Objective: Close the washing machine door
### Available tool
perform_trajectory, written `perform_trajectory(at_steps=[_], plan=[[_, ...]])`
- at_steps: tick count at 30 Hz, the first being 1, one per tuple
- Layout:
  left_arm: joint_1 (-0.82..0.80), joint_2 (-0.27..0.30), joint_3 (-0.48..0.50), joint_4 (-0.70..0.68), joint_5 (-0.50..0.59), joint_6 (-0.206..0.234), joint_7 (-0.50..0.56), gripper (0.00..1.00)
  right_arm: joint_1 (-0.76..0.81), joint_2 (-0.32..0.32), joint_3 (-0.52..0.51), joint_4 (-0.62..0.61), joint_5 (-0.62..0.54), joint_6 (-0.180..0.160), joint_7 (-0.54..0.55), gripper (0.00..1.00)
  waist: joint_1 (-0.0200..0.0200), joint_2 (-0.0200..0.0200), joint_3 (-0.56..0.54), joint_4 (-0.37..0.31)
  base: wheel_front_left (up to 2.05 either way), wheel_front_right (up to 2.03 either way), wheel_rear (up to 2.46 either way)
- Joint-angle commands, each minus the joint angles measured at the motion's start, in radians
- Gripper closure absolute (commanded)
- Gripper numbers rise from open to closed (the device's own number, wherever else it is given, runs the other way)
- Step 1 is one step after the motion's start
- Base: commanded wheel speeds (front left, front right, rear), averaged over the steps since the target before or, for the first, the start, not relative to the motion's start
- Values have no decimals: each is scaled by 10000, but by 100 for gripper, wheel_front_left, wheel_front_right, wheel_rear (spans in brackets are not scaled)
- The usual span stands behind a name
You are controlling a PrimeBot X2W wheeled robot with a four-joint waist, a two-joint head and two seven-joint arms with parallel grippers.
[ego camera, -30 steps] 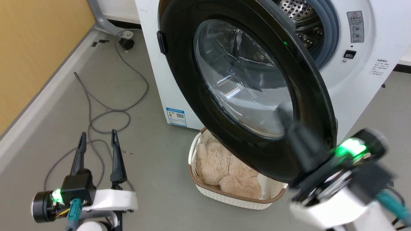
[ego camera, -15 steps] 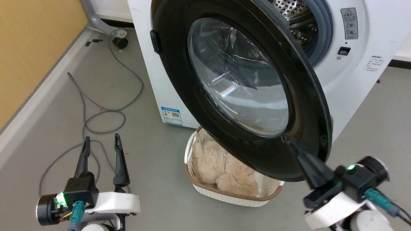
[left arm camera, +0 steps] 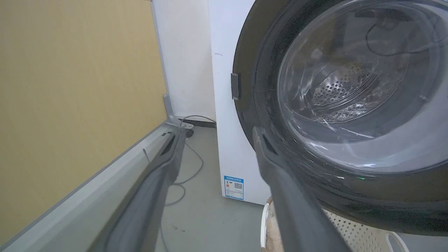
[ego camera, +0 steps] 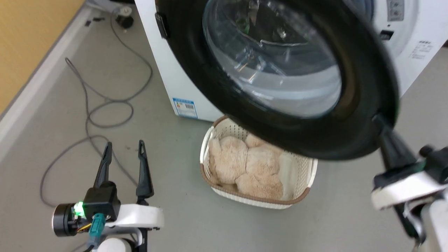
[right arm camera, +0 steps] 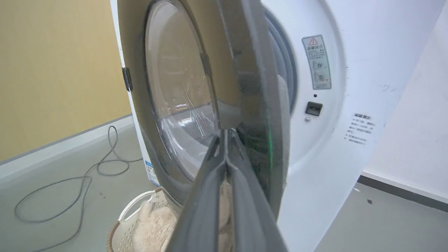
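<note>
At the tips of the right jaws, which are pressed together, stands the large round washing machine door (ego camera: 196,70), glossy black rim around a clear glass bowl. It is swung partly off the big white front-loading washing machine (ego camera: 175,80). The tips meet its rim. The left jaws are spread apart, a grey cable (ego camera: 105,105) ahead of them. Between both jaws sits a white perforated basket (ego camera: 259,203) of beige plush (ego camera: 245,168).

Laundry corner, prob. lab rm, white washing machine (ego camera: 168,70), grey floor (ego camera: 175,224) w/ loose cable (ego camera: 151,73), yellow wall panel (ego camera: 28,35)
</note>
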Motion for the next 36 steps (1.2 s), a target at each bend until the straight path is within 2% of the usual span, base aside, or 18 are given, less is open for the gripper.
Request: perform_trajectory(at_steps=[1,8,21,29,36], plan=[[-179,-28,-7,-25,90,-51,-43,0,-357,87,-187,151,-80,-13,-36,100,0,-1,225,40,0,0,0],[-639,-148,-63,-63,152,-78,-43,0,-1901,117,-926,918,-153,-13,-36,100,0,-1,1054,84,0,0,0],[-1448,-264,-242,-35,163,-54,-43,0,-4519,-338,-1899,2736,-765,-13,-36,100,0,-1,2328,163,0,0,0],[-1683,-286,-312,1,144,-37,-43,0,-5445,-309,-2183,3445,-1108,-13,-36,100,0,-1,2638,215,0,0,0],[-1775,-294,-310,70,136,7,-43,0,-5583,-48,-2484,3521,-1507,-13,-36,100,0,-1,2604,179,0,0,0]])
